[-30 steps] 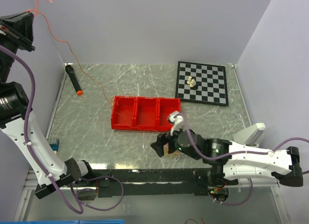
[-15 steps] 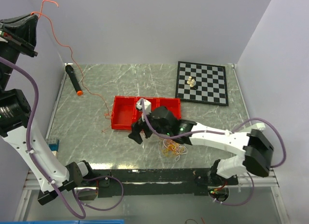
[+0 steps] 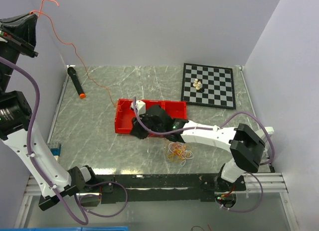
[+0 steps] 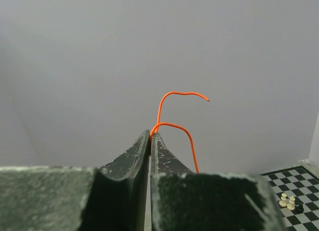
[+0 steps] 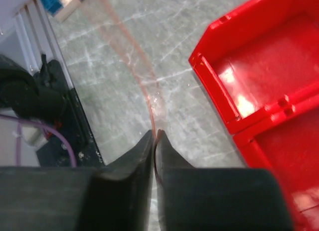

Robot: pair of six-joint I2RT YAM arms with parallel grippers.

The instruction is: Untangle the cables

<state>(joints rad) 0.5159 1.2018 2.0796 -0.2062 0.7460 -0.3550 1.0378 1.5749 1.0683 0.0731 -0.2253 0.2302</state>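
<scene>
A long thin red-orange cable [image 3: 76, 53] runs from high at the top left down across the table toward the red tray. My left gripper [image 3: 32, 14] holds its upper end up in the air. In the left wrist view that gripper [image 4: 150, 135] is shut on the cable [image 4: 174, 124], whose free end curls above the tips. My right gripper [image 3: 137, 126] is low at the tray's left end. In the right wrist view it [image 5: 155, 135] is shut on the same cable [image 5: 149, 104], which looks blurred. A loose clump of yellow, orange and white cables [image 3: 179, 151] lies near the front edge.
A red three-compartment tray [image 3: 119, 114] sits mid-table, its corner [image 5: 214, 86] just right of my right fingers. A chessboard [image 3: 217, 94] with small pale pieces [image 3: 198, 84] lies at the back right. A black microphone with an orange tip [image 3: 76, 81] rests at the back left.
My right arm swung left from the clump to the tray's left end and its jaws closed on the red-orange cable. The left gripper stayed up, still gripping.
</scene>
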